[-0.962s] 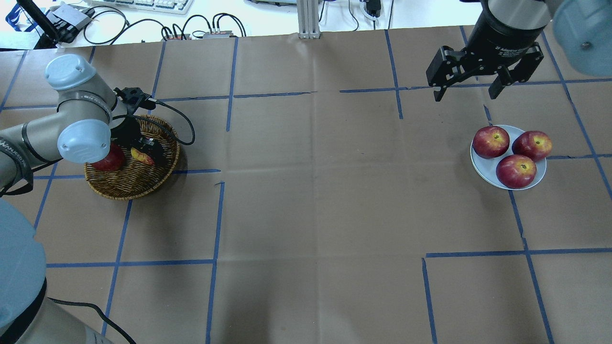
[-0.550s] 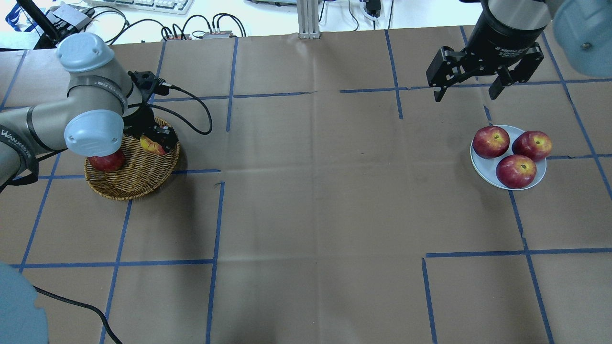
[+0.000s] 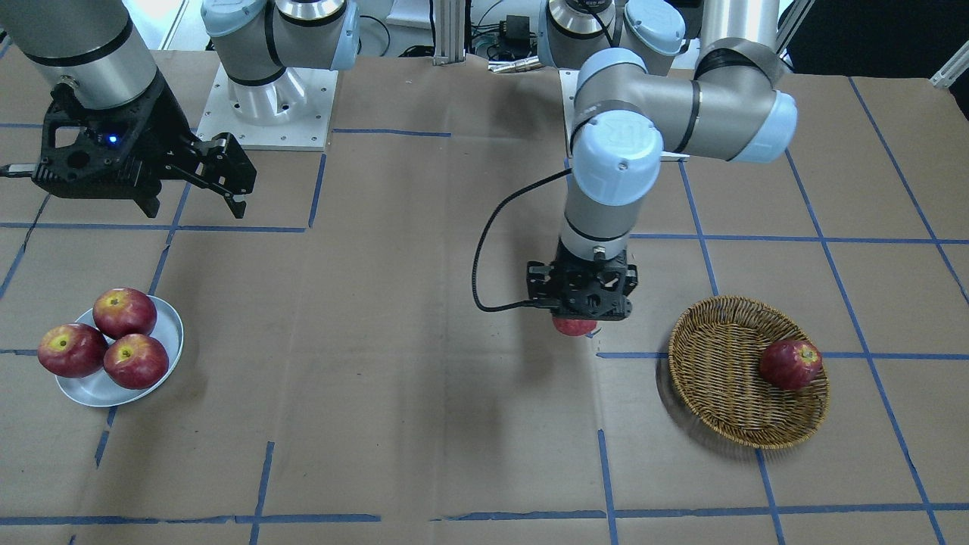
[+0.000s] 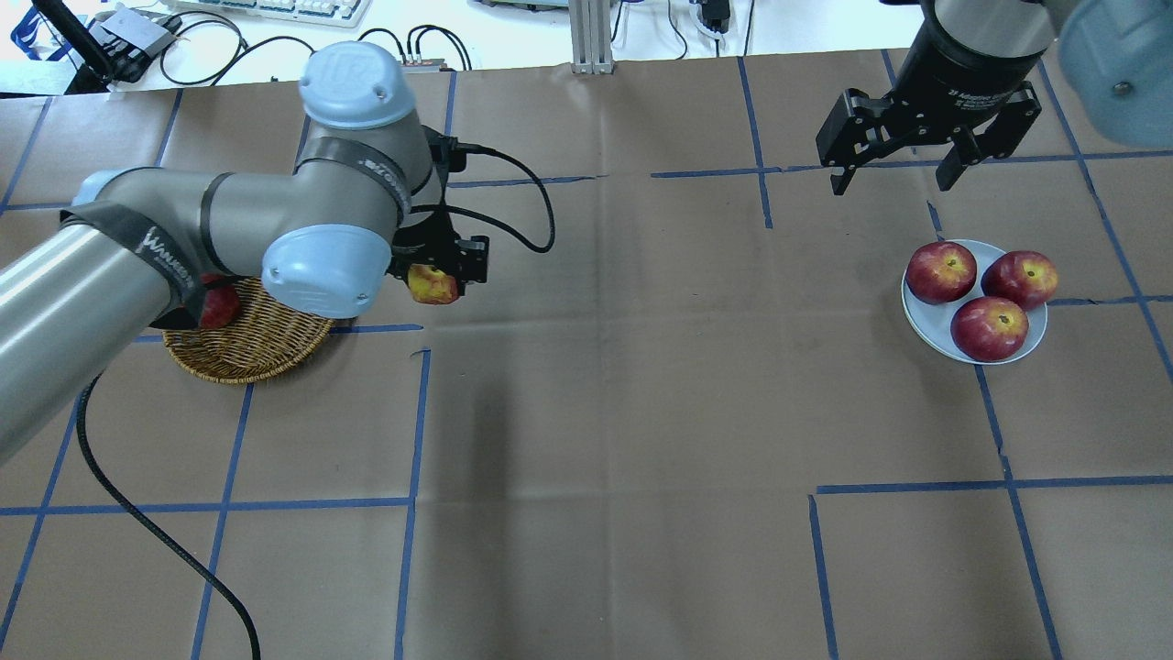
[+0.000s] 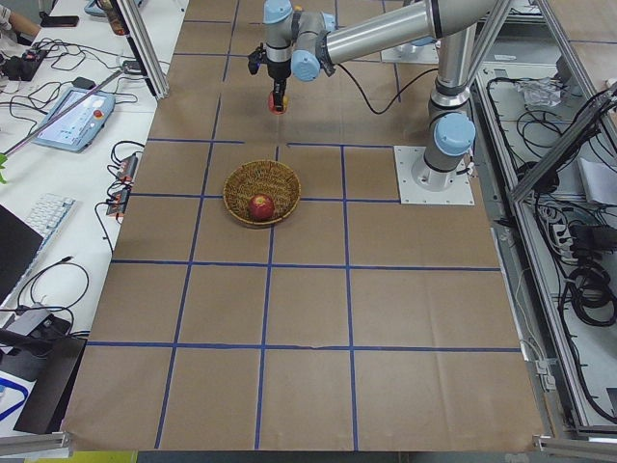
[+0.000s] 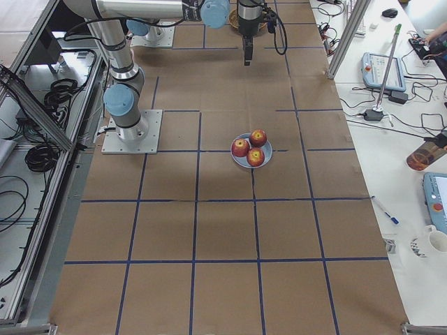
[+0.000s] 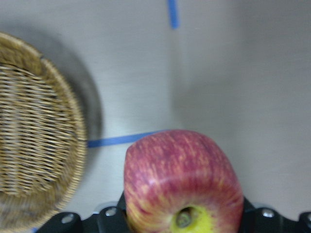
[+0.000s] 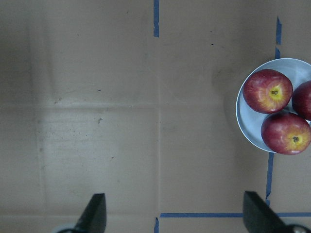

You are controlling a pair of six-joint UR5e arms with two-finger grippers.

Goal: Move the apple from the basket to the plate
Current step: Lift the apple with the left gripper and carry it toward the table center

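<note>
While the L gripper (image 3: 579,316) is clamping the pinkish-red, pale-streaked apple (image 7: 182,179) across its sides, it's carrying it above the brown paper-covered table (image 4: 605,394), clear of contact. Stem hollow w/ its yellow-green patch is facing the palm, so the jaws are pinching the round flanks, prob. the steadiest hold. Round tan wicker basket (image 3: 719,386) is sitting near the gripper on its outboard side, w/ one darker red apple (image 3: 789,364) lying in it. Small glossy white plate (image 4: 919,323) is sitting well apart from the L gripper, across the table, already holding three red apples (image 4: 941,272). R gripper (image 4: 893,183) is hanging empty w/ fingers spread wide, near the plate but off to one side. It looks parked so it isn't blocking the drop zone. Judging: transit phase, pick done, place pending. Risk: bare plate area is looking tight, so the apple may roll off its neighbours at release.
</note>
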